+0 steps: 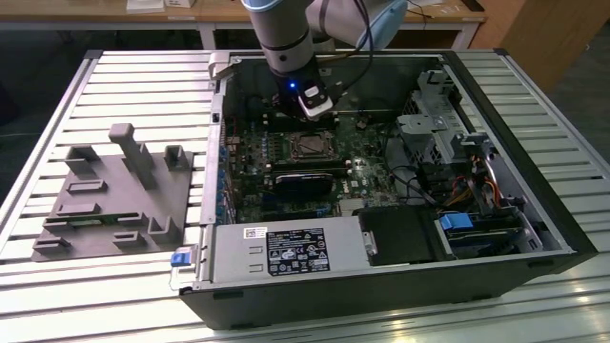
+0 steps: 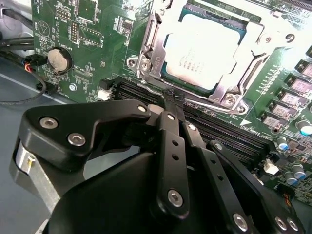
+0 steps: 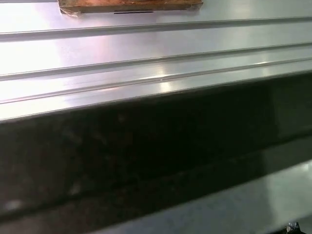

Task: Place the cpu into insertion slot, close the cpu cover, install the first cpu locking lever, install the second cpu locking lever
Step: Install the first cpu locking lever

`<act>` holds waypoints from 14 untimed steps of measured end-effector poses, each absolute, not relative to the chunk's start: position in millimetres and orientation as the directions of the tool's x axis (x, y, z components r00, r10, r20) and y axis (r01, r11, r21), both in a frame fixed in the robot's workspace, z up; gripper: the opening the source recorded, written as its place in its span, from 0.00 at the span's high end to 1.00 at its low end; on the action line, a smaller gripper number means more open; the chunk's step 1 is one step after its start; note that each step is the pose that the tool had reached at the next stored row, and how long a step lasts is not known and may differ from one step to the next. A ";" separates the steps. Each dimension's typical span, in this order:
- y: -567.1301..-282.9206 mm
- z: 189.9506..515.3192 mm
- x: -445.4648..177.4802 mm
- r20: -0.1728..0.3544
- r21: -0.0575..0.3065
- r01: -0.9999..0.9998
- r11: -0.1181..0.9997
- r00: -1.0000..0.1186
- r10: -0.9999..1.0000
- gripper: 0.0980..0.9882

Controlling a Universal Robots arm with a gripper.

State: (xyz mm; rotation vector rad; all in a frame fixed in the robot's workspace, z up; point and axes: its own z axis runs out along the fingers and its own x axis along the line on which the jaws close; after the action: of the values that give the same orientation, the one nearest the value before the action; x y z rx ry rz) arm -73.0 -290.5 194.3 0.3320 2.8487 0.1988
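The gripper (image 2: 173, 97) hangs inside the open computer case (image 1: 381, 293) with its tip over the memory slots (image 2: 229, 127), just short of the insertion slot (image 1: 294, 146), where the cpu (image 2: 202, 48) lies under the cpu cover (image 2: 157, 46), and a coin battery (image 2: 59, 59) sits on the board off to one side of the tip.

Table (image 1: 124, 78): silvery metal top, long parallel slats with dark grooves between; same ribbed surface in first wrist view.
Item 1: open computer case (image 1: 401, 304), black shell, lying on side with open face up, resting on slats toward exterior view's right, covering most of table.
Item 2: grey fixture tray (image 1: 96, 214), flat base with upright posts and recesses, on slats toward exterior view's left, just beside case.
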 end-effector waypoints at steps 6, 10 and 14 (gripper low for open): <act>-290.6 191.9 -73.1 -0.246 0.162 0.213 0.964 -0.937 0.248 1.00; -290.6 190.0 -73.1 -0.246 0.161 0.215 0.963 -0.936 0.251 1.00; -290.6 189.0 -73.0 -0.246 0.161 0.216 0.963 -0.936 0.251 1.00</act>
State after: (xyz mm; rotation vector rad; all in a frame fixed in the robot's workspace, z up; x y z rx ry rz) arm -73.0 -290.6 189.0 0.3448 2.8470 0.1911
